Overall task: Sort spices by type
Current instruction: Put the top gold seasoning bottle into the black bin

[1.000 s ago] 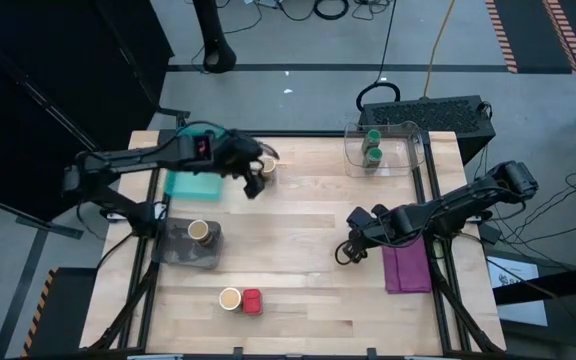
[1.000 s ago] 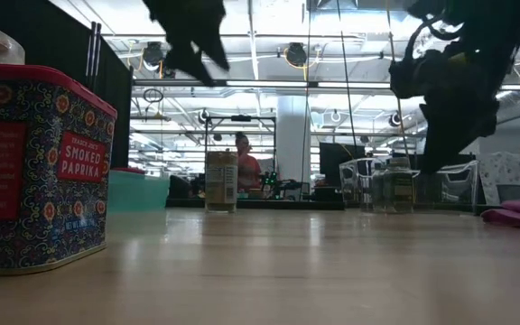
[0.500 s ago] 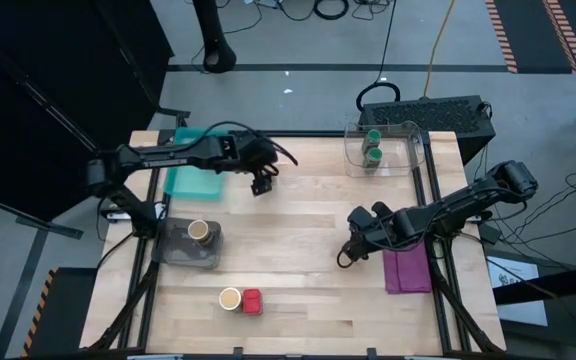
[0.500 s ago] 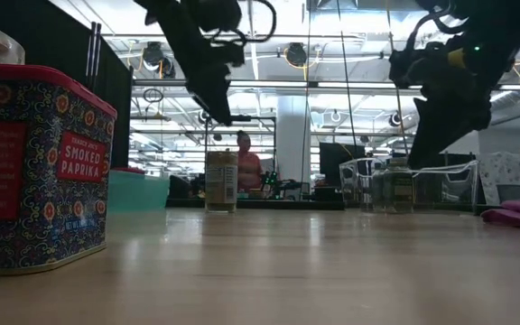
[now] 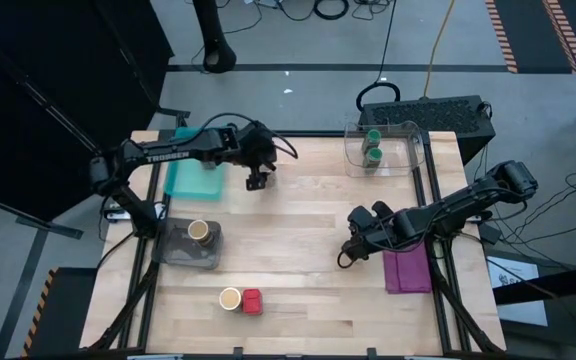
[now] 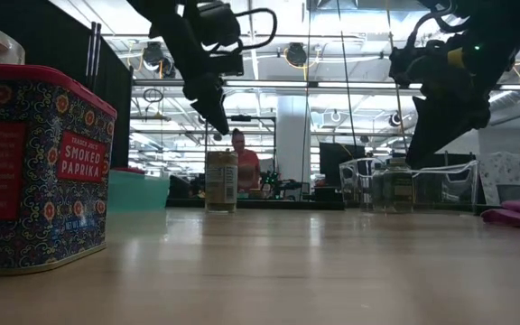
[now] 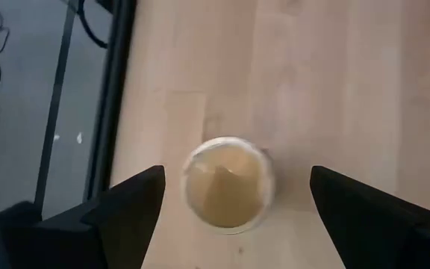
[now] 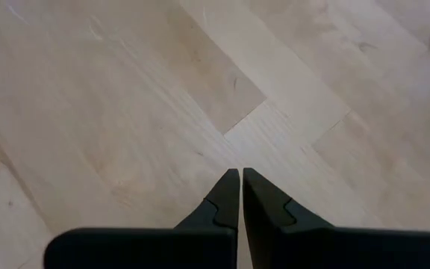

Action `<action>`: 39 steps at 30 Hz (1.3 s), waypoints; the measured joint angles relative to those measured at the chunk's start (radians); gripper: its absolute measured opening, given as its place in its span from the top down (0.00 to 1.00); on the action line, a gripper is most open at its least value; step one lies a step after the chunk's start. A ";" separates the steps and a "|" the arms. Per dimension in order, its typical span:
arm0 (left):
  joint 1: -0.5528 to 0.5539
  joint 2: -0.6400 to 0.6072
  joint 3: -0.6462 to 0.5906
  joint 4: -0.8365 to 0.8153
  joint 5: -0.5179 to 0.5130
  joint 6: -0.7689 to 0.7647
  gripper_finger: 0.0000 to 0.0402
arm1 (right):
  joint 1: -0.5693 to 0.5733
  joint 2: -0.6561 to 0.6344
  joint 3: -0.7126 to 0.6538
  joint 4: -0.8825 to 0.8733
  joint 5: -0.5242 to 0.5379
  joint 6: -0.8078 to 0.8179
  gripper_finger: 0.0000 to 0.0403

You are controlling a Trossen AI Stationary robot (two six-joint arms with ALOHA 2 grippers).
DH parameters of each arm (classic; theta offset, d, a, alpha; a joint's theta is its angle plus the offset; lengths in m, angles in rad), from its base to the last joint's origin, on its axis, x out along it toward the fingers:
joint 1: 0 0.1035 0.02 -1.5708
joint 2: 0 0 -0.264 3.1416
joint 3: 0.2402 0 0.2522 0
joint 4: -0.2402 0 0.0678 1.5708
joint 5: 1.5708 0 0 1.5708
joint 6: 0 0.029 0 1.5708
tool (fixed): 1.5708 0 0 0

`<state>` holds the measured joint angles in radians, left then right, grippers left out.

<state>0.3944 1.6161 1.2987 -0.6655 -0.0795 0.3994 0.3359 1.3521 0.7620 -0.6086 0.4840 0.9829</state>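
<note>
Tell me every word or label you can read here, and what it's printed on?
"TRADER JOE'S SMOKED PAPRIKA": red label on the paprika tin, low view.
A second red label on the tin's left face: too blurred to read.
Label on the tan jar farther back: too small to read.
White lettering along the left arm, high view: too small to read.
Nothing else readable.
</note>
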 joint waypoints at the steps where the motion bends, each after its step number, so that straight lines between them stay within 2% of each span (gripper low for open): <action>1: 0.007 0.000 0.000 0.003 0.000 0.000 0.15 | 0.000 0.000 0.000 0.000 0.008 0.000 1.00; 4: 0.024 0.000 0.000 0.006 -0.004 0.001 0.15 | 0.000 0.000 0.000 0.004 0.022 0.000 1.00; 9: 0.033 0.000 0.000 0.005 -0.095 -0.001 0.15 | 0.000 0.000 0.000 0.006 0.022 -0.005 1.00; 11: 0.032 0.000 0.000 -0.009 -0.099 -0.040 0.15 | 0.000 0.000 0.000 0.006 0.022 -0.009 1.00; 14: 0.031 0.000 0.000 -0.013 -0.035 -0.071 0.15 | -0.001 0.000 0.000 0.007 0.022 -0.019 1.00; 21: 0.078 0.000 0.000 -0.032 0.145 -0.025 0.15 | -0.001 0.000 0.000 0.007 0.022 -0.022 1.00; 29: 0.114 0.027 0.000 -0.024 0.184 -0.018 0.15 | -0.001 0.000 0.000 0.007 0.022 -0.019 1.00; 39: 0.112 0.097 0.001 -0.005 0.184 -0.019 0.15 | -0.001 0.000 -0.001 0.019 0.021 -0.018 1.00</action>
<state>0.5060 1.7130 1.2999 -0.6704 0.1044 0.3805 0.3347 1.3521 0.7612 -0.5898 0.5052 0.9647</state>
